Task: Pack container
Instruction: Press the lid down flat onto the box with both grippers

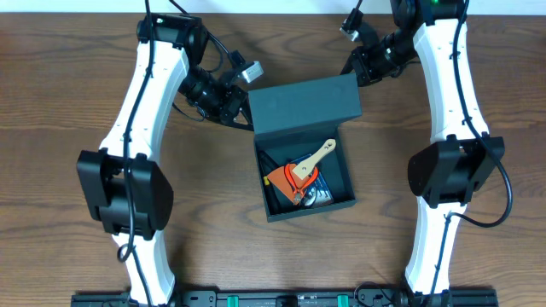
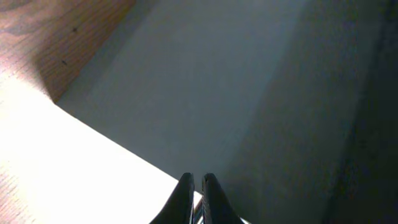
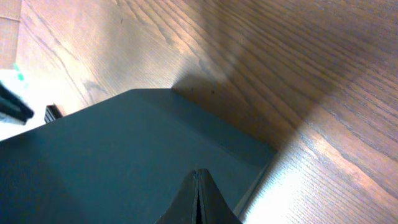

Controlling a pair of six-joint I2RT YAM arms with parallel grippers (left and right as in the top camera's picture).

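The dark teal-green container (image 1: pixel 348 189) sits open at the table's middle, its flap lid (image 1: pixel 303 104) standing up at the back. Inside lie an orange-handled tool (image 1: pixel 290 179), a wooden-handled tool (image 1: pixel 320 153) and blue items. My left gripper (image 1: pixel 245 111) is shut, its tips against the lid's left edge. In the left wrist view the tips (image 2: pixel 196 178) press the lid surface (image 2: pixel 249 93). My right gripper (image 1: pixel 352 72) is shut at the lid's right back corner. In the right wrist view its tips (image 3: pixel 199 172) touch the lid (image 3: pixel 112 155).
Brown wooden table (image 1: pixel 77 68) lies all around the container, also showing in the right wrist view (image 3: pixel 280 74). Both arms reach in from the sides. A dark rail (image 1: pixel 273 297) runs along the front edge.
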